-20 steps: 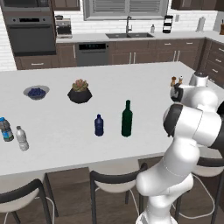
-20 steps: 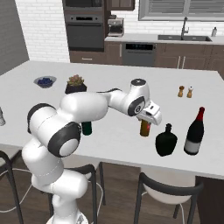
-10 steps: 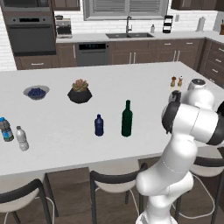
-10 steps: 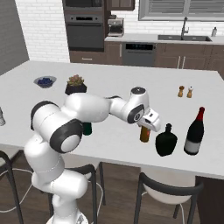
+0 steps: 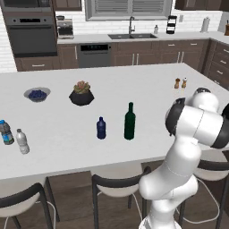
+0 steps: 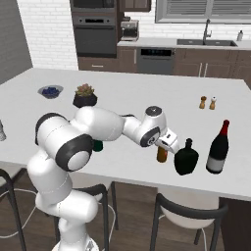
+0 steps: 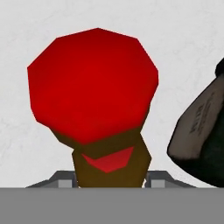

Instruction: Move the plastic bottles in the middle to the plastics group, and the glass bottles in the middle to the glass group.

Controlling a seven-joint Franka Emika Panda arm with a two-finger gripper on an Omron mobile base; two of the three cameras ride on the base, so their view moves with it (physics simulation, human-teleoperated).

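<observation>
The amber-brown bottle is seen at the near edge of the white island counter in the right base view, just beside the squat black bottle, which stands at its three o'clock, with a taller dark bottle with a red neck further out the same way. The gripper is set over the amber bottle's upper part, and in the hand view the red cap is looked down on from close above, the amber body running down between the two finger tips at the bottom edge; the jaws are judged to be clamped on the amber-brown bottle, partly closed about its neck or shoulder, though the contact itself is hidden. Whether its base is resting on the counter or just clear of it cannot be told. The bottle is judged to be rigid, smooth and fairly heavy for its size, so a slip through the pads is the likely failure, and a knock against the black bottle, seen at three o'clock in the hand view, could chip or topple either. A hold just under the cap, where the neck widens, is judged safest. In the left base view the green bottle and the dark blue bottle are left mid-counter, with the two clear water bottles at their nine o'clock.
</observation>
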